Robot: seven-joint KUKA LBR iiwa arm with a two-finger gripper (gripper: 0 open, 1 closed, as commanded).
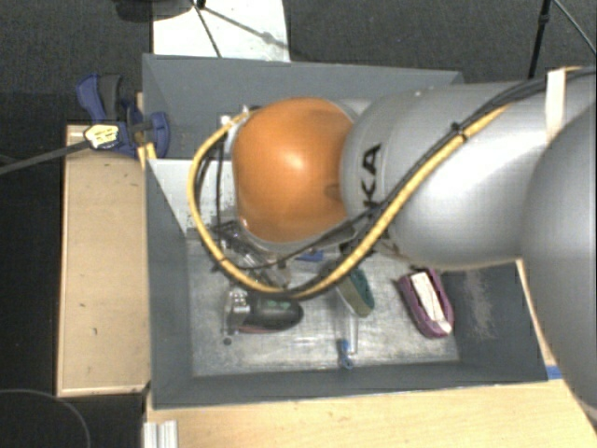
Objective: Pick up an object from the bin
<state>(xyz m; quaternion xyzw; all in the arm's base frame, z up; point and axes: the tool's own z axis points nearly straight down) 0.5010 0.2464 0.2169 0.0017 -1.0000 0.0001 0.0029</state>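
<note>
My gripper [239, 308] reaches down into the front left part of the bin, mostly hidden under the arm's orange cover. Right beside its tip lies a dark, elongated thing with a reddish lower edge, flat on the bin floor. I cannot tell whether the gripper touches it. A green-handled tool [357, 292] lies a little to the right, partly under the cables.
A purple and white object [426, 302] rests at the right of the bin floor. A thin clear stick with a blue tip [345, 343] lies near the front wall. The big arm covers the back and right of the bin.
</note>
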